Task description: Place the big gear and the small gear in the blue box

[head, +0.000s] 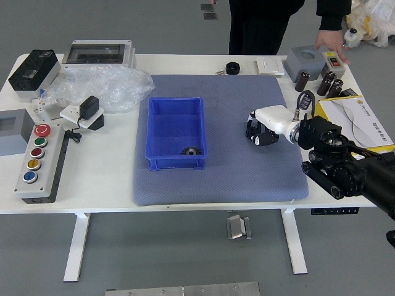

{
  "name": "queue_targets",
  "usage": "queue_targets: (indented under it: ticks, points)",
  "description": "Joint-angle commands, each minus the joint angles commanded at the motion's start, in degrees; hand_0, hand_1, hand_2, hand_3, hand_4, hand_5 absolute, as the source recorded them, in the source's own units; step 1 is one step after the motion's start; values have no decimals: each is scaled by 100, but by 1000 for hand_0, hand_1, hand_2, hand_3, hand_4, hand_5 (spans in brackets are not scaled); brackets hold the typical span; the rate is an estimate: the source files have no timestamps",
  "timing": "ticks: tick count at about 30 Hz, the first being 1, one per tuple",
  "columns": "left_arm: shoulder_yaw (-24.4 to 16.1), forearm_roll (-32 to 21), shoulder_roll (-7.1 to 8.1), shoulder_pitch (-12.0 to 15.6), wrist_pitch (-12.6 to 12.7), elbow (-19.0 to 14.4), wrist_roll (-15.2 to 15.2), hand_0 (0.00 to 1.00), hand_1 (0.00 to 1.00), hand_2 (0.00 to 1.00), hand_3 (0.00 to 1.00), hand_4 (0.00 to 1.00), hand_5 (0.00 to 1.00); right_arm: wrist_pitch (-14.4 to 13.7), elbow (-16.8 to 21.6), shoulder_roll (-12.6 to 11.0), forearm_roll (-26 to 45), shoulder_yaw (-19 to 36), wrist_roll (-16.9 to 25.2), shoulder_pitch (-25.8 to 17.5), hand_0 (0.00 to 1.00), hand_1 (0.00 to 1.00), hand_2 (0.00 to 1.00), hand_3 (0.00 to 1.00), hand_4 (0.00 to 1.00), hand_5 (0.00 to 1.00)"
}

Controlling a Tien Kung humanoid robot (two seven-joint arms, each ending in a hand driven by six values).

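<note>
Your right hand (276, 121) curls almost closed around the small gear (250, 133); firm that pinch before lifting left over the blue box (176, 163).

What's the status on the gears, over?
Right robot hand at one gear, grip unclear. Other gear inside blue box. Box wall in between.

Bright, even lt., pic mostly sharp, w/ glints on clear plastic (106, 87).

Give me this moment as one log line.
one gear in blue box | right hand at other gear, grip unclear | left arm out of view | person's hand at far side
</note>
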Motion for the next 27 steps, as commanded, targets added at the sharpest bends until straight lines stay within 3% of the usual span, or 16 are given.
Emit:
queue_targets:
  ticks: [15, 27]
  points:
    - [-15, 2, 5, -4, 1, 0, -3, 886, 875, 847, 853, 734, 307, -14, 33, -29, -12, 14, 5, 2, 506, 372, 454, 566, 532, 332]
    - [-29, -2, 22, 8, 3, 0, -5, 887, 875, 847, 852, 734, 307, 20, 292, -264, -103, 190, -55, 57, 508, 371, 455, 563, 531, 318]
